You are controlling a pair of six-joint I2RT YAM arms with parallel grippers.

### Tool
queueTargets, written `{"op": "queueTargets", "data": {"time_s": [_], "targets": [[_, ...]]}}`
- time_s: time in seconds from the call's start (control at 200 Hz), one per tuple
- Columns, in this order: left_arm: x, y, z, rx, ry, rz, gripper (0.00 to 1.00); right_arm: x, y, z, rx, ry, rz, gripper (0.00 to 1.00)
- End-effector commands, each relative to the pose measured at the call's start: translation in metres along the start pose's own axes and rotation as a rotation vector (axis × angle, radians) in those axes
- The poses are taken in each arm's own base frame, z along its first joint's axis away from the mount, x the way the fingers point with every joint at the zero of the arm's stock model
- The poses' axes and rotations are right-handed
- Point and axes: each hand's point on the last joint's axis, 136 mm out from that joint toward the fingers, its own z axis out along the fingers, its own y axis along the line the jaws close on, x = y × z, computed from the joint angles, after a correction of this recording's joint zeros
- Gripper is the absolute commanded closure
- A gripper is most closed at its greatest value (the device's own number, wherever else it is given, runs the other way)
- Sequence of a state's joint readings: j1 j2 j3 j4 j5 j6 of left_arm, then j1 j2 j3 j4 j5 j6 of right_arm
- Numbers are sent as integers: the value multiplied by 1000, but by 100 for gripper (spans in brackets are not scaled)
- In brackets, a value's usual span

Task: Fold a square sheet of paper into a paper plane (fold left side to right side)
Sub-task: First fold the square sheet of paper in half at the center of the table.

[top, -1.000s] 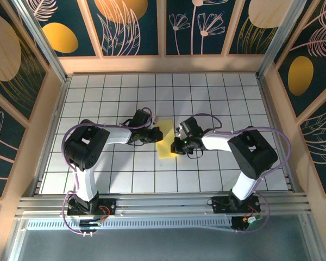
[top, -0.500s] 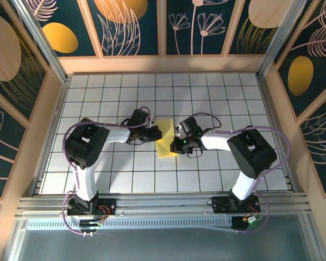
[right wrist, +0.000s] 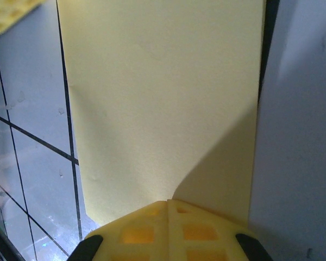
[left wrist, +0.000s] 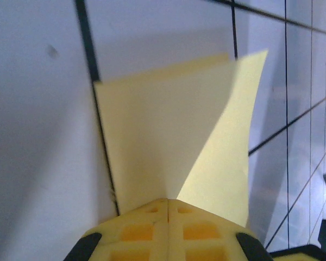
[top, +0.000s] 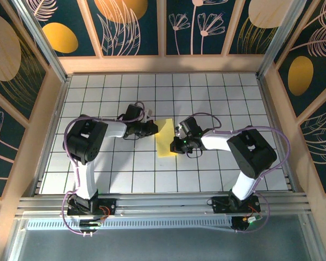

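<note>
The square sheet of paper [top: 165, 138] lies on the white grid table as a narrow yellow strip, doubled over, between my two grippers. My left gripper [top: 152, 128] is shut, its tips at the strip's far left edge. In the left wrist view the paper [left wrist: 168, 136] spreads out ahead of the shut left gripper [left wrist: 168, 202], and one layer curls up slightly at the far corner. My right gripper [top: 177, 144] is shut, its tips resting on the strip's near right edge. In the right wrist view the paper [right wrist: 163, 98] lies flat in front of the right gripper [right wrist: 168, 204].
The white grid table [top: 233, 98] stretches out on all sides of the paper. Wooden walls [top: 163, 64] with dark painted panels ring it. A yellow fingertip [right wrist: 11, 11] of the left gripper shows beyond the paper's far corner in the right wrist view.
My left gripper has slid back to the left, off the top of the paper to its left edge, uncovering more of the sheet. The right arm has stayed put.
</note>
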State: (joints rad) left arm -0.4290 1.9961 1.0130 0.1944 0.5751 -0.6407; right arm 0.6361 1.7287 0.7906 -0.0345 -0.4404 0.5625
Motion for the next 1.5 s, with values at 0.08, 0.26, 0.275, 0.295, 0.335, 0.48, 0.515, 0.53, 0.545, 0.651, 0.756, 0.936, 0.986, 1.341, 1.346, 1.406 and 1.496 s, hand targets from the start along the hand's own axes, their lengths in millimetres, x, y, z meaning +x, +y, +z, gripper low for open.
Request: {"op": "queueTargets", "data": {"time_s": [0.08, 0.26, 0.275, 0.295, 0.335, 0.48, 0.515, 0.53, 0.545, 0.651, 0.756, 0.936, 0.986, 1.341, 1.346, 1.406, 1.496], "targets": [[-44, 44, -11, -109, -135, -27, 99, 40, -70, 8, 257, 93, 84, 100], [-49, 47, -11, -115, -138, -30, 99, 39, -69, 8, 253, 91, 82, 100], [-49, 46, -11, -112, -139, -28, 100, 39, -69, 8, 252, 92, 83, 100], [-49, 46, -12, -110, -138, -27, 100, 39, -68, 7, 250, 91, 84, 100], [-50, 44, -14, -108, -146, -24, 100, 38, -68, 7, 248, 88, 84, 100], [-47, 29, -31, -80, -176, -4, 100, 37, -62, 8, 220, 83, 89, 100], [-47, 20, -36, -52, -186, 3, 100, 37, -62, 8, 217, 83, 92, 100], [-45, 18, -37, -41, -185, 0, 100, 36, -62, 8, 216, 82, 91, 100], [-40, 17, -38, -32, -180, -1, 100, 36, -61, 8, 215, 81, 92, 100], [-23, -5, -40, 31, -154, 22, 100, 36, -61, 8, 217, 81, 91, 100], [-8, -29, -31, 77, -109, 61, 99, 36, -62, 8, 221, 83, 93, 100], [2, -46, -7, 109, -57, 75, 99, 38, -65, 8, 229, 86, 95, 100], [3, -43, -2, 102, -46, 63, 99, 38, -65, 8, 230, 88, 96, 100], [-11, -24, 16, 29, -69, 47, 98, 40, -67, 8, 239, 91, 97, 100], [-11, -24, 16, 27, -69, 46, 98, 40, -67, 8, 239, 91, 97, 100], [-13, -21, 17, 14, -75, 47, 98, 40, -67, 8, 242, 91, 96, 100], [-15, -16, 19, -8, -81, 48, 98, 39, -68, 8, 245, 91, 95, 100]]}}
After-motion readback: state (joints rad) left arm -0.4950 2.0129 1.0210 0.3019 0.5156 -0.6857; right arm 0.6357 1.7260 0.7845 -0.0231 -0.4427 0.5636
